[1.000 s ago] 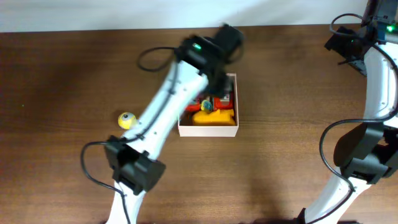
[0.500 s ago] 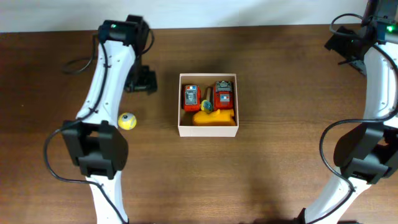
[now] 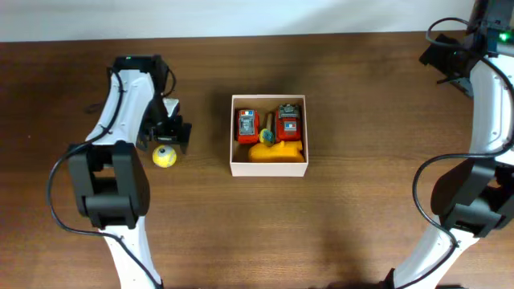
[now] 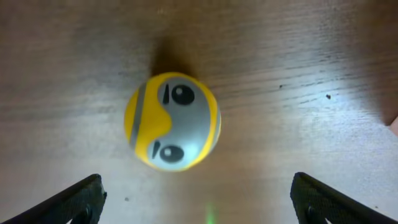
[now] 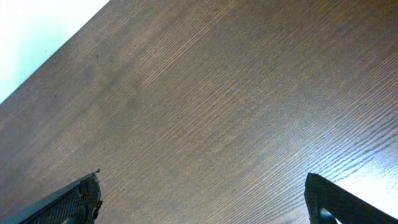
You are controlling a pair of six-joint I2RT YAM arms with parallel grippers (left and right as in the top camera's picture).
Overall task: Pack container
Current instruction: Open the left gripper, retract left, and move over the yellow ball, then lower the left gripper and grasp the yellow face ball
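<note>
The container sat mid-table with red cars and a yellow toy inside. A yellow ball lay to the left of the container. The left gripper hung right over the ball, fingers wide apart and holding nothing. It was the nearer one. The right gripper, far right of the container, was spread wide too. The ball had a painted face but no words.

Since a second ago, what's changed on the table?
The left gripper swung left, from above the container to over the yellow ball; its fingers are open, nothing held. The container, the toys inside it, the ball and the right arm stayed put.
</note>
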